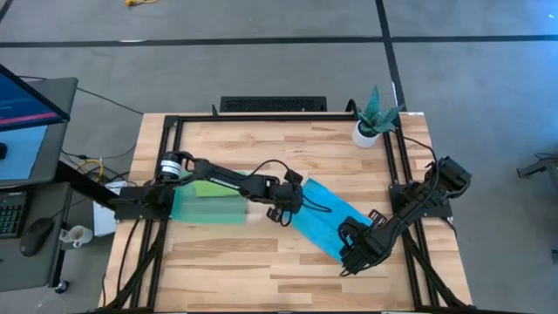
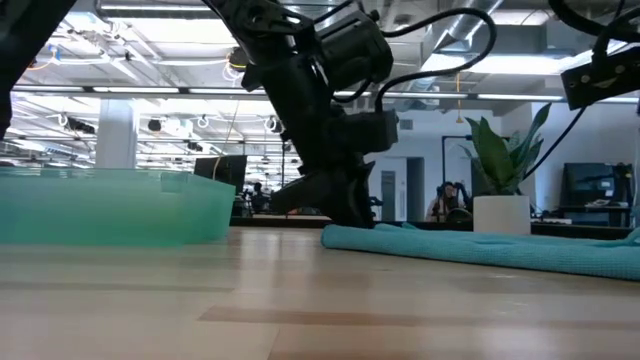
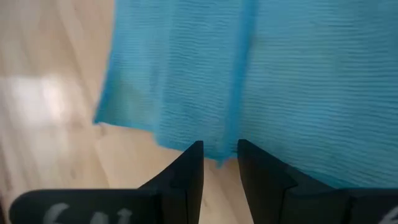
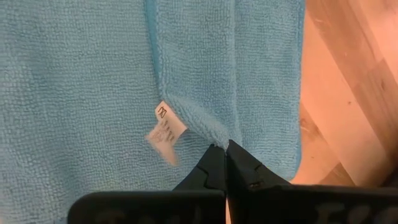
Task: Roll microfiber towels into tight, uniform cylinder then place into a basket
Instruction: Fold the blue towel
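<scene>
A sky blue towel [image 1: 324, 216] [image 2: 480, 248] lies flat and slantwise on the wooden table, right of centre. My left gripper [image 1: 282, 212] [image 3: 219, 158] stands open at its far left end, one fingertip on each side of a crease [image 3: 239, 74] at the towel's edge. My right gripper [image 1: 351, 255] [image 4: 225, 155] is shut on the towel's near right end, beside a white label [image 4: 165, 132]. The teal basket [image 1: 187, 209] [image 2: 110, 205] stands left of centre, with a lime green towel [image 1: 216, 187] in it under my left arm. My left gripper's fingertips [image 3: 189, 163] reach the blue towel's end edge [image 3: 214, 152] from above, slanting down; whether they touch the cloth I cannot tell. My right gripper pinches a folded-over corner [image 4: 208, 132] of the blue towel between its fingertips, coming steeply from above. The corner is puckered up toward the fingers, and the rest of the towel lies flat on the table.
A potted plant [image 1: 373, 118] [image 2: 500, 170] stands at the table's far right corner. A black frame rail [image 1: 174, 157] runs along the table's edges. Bare wood [image 1: 235, 262] lies along the near side, left of the towel.
</scene>
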`<state>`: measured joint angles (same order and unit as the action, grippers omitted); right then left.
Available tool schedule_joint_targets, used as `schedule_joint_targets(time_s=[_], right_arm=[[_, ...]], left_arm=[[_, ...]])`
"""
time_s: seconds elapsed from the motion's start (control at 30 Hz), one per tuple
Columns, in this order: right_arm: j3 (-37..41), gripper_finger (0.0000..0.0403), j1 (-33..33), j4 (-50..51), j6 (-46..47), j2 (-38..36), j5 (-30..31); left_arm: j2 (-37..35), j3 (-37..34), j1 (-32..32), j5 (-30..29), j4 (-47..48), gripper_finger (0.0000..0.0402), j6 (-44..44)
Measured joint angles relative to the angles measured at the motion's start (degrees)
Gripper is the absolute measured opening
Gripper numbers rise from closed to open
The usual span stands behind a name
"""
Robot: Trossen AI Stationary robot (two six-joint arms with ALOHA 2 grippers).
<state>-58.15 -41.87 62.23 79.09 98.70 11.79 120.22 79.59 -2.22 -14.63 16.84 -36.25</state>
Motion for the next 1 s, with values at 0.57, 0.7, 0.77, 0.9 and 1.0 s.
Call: schedule_joint_targets(time_s=[0.57,0.7,0.77,0.9,1.0], right_arm=[[0.0,0.0011,0.0,-0.4,-0.1,0.0,-0.1],[0.0,0.0011,-0.1,-0.4,-0.2,0.0,-0.1],[0.0,0.0011,-0.2,-0.4,-0.2,0.0,-0.1],[0.0,0.0011,-0.5,-0.4,-2.1,0.0,0.0],[0.0,0.0011,-0.9,-0.1,-2.3,0.0,0.1]], left_arm=[[0.0,0.0,0.3,0.4,-1.4,0.0038,-0.4],[0.0,0.0,0.3,0.7,-1.4,0.0005,0.7],[0.0,0.0,0.2,0.7,-1.4,0.0006,1.6],[0.0,0.0,-0.5,-1.5,-1.4,0.0002,4.6],[-0.6,0.1,-1.5,-3.7,-1.3,0.0001,5.8]])
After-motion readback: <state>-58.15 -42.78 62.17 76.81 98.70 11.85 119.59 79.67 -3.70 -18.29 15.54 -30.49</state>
